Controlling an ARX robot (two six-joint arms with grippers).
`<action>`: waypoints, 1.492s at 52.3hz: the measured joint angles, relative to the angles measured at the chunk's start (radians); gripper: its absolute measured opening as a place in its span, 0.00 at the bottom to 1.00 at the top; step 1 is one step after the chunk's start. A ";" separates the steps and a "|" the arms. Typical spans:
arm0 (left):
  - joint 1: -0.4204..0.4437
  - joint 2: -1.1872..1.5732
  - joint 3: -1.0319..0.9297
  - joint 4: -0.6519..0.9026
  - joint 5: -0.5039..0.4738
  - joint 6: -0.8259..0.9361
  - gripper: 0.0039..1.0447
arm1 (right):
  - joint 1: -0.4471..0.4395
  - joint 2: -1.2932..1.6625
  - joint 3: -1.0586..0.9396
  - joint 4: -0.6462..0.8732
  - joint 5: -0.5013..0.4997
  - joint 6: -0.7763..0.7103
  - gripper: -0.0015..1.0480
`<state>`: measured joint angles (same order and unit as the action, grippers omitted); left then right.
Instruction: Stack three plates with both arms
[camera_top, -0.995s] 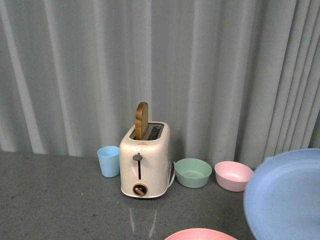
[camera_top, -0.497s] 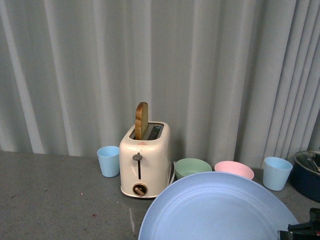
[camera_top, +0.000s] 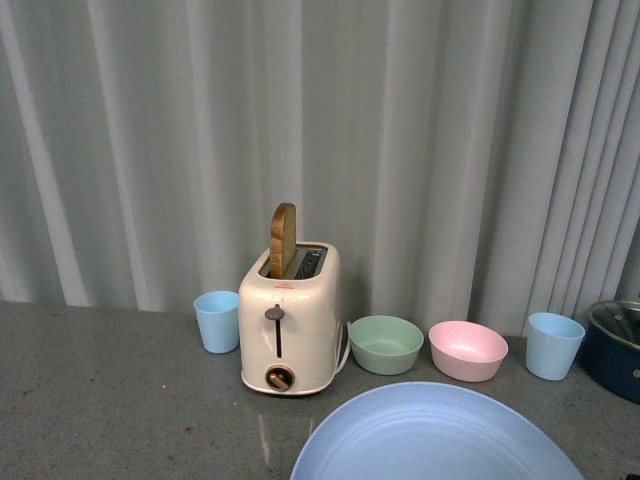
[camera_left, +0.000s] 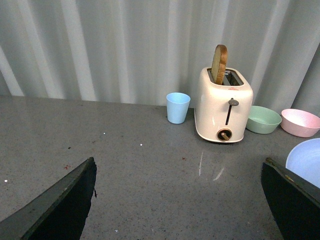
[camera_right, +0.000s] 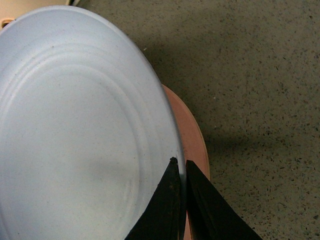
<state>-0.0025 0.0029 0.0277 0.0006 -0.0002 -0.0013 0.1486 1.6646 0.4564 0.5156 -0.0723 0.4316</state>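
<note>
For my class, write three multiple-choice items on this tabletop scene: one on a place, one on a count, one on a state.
1. Where is the green bowl?
A. between the toaster and the pink bowl
B. on the toaster
C. inside the pan

2. How many light blue cups?
A. one
B. two
C. four

3. What is the right tool doing?
A. hanging open
B. shut on the blue plate
C. holding bread

Answers: 1 A, the front view shows it flanked by them; 2 B, one cup at each side; 3 B, its fingers pinch the rim above the pink plate.
</note>
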 joint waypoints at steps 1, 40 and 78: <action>0.000 0.000 0.000 0.000 0.000 0.000 0.94 | -0.001 0.004 -0.001 0.003 0.000 0.001 0.03; 0.000 0.000 0.000 0.000 0.000 0.000 0.94 | -0.007 0.140 -0.013 0.074 -0.027 0.067 0.03; 0.000 0.000 0.000 0.000 0.000 0.000 0.94 | -0.015 -0.202 -0.060 -0.099 -0.003 0.030 0.84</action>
<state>-0.0025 0.0029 0.0277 0.0006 -0.0002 -0.0013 0.1337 1.4624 0.3965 0.4168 -0.0753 0.4618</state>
